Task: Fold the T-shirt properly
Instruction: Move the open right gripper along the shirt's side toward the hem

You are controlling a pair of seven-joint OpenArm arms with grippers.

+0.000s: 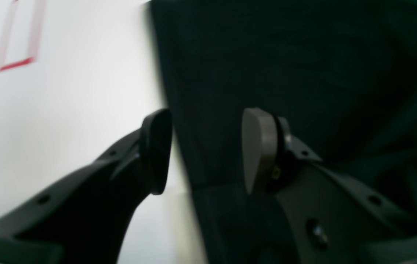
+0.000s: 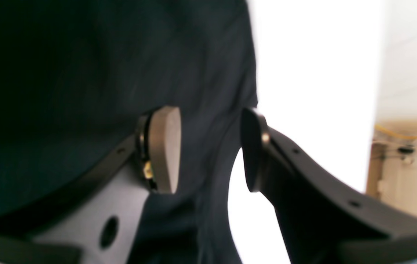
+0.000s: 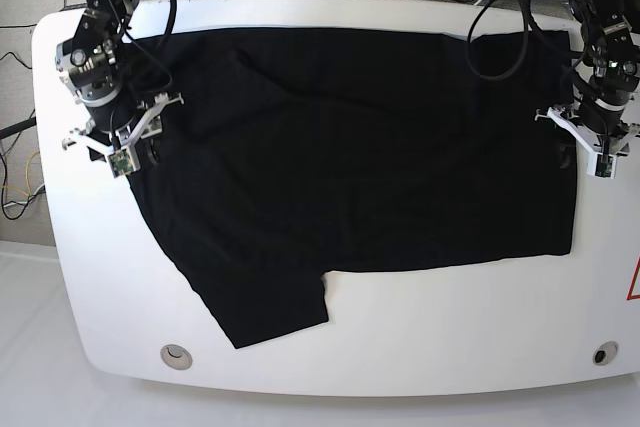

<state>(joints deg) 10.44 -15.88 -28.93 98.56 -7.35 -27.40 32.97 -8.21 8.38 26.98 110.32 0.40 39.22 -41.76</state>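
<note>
The T-shirt [image 3: 370, 157] lies spread across the white tabletop [image 3: 450, 347], one sleeve trailing toward the tabletop's near edge. The left gripper [image 1: 206, 152] straddles one side edge of the T-shirt, jaws spread, pinching nothing. The right gripper [image 2: 210, 150] does the same at the opposite edge, jaws spread over the hem.

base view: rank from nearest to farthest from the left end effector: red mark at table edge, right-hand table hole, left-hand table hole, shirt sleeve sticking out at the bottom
From the left end effector, on the base view's right side:
1. Red mark, right table edge, just below it.
2. Right-hand hole, bottom right corner.
3. Sleeve of the T-shirt, bottom left of centre.
4. Left-hand hole, bottom left corner, farthest.
</note>
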